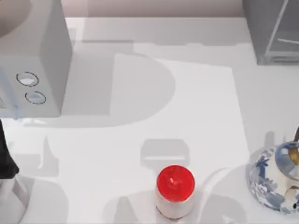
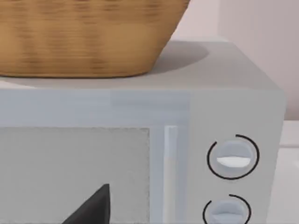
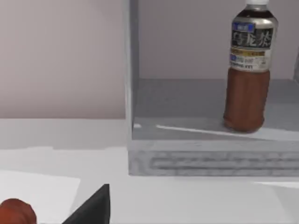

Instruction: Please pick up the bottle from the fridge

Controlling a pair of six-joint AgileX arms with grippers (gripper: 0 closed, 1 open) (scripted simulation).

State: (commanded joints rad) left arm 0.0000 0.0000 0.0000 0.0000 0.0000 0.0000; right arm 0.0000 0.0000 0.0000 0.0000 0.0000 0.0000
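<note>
from my right tool (image 3: pixel 91 207) i see one dark finger tip low in the wrist view; how far it is open i cannot tell, and it has hold of nothing i can see; just beside it sits a red-capped jar (image 3: pixel 16 212) on the white table (image 3: pixel 196 200); ahead of the tool, well apart, stands the fridge (image 3: pixel 210 161), its front facing me; the bottle (image 3: pixel 247 70) stands upright on the fridge floor, brown with a dark label; my left tool (image 2: pixel 93 207) hangs close before a light grey box (image 2: pixel 233 112) with two dials and a wicker basket (image 2: pixel 84 37) on top; its opening i cannot tell either
</note>
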